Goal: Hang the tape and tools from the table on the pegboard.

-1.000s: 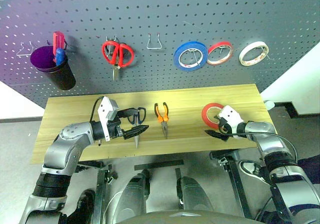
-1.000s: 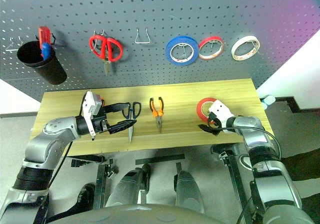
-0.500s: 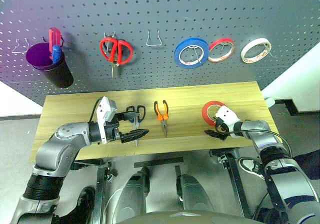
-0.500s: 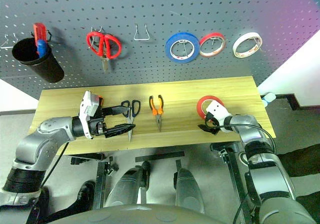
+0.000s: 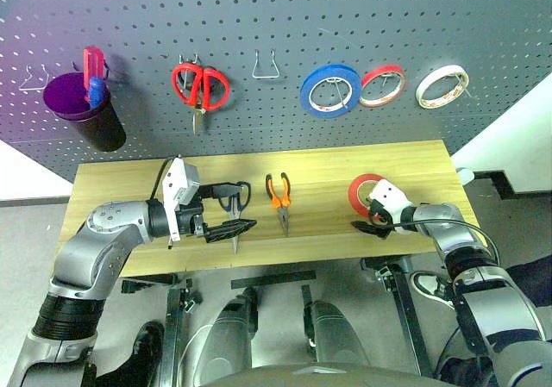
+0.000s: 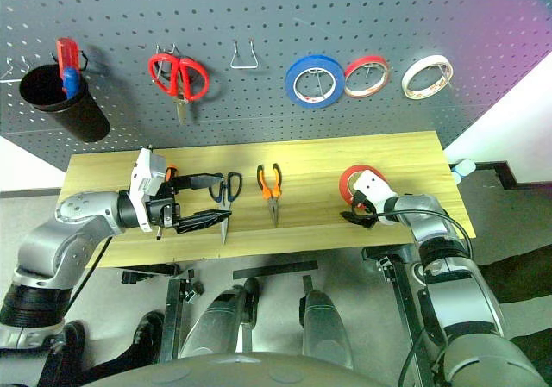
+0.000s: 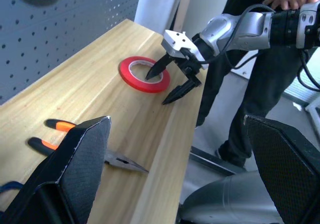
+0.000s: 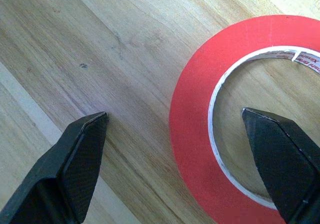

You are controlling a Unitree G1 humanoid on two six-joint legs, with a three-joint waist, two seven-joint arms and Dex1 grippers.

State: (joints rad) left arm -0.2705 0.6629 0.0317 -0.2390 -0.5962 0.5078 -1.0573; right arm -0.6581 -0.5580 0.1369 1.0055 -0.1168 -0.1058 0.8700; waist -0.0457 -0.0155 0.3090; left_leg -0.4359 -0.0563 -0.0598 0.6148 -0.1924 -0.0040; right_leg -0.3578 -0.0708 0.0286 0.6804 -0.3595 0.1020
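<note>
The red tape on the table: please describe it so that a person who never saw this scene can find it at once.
Look at the light wooden table below the dark grey pegboard, and go toward its right end. There the red tape lies flat on the wood, with the open right gripper straddling its rim. Unlike the blue roll and two smaller rolls, it lies on the table instead of hanging.

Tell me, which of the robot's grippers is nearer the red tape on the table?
The right gripper: its open fingers straddle the rim of the red tape. The left gripper hangs open far across the table, over the scissors.
</note>
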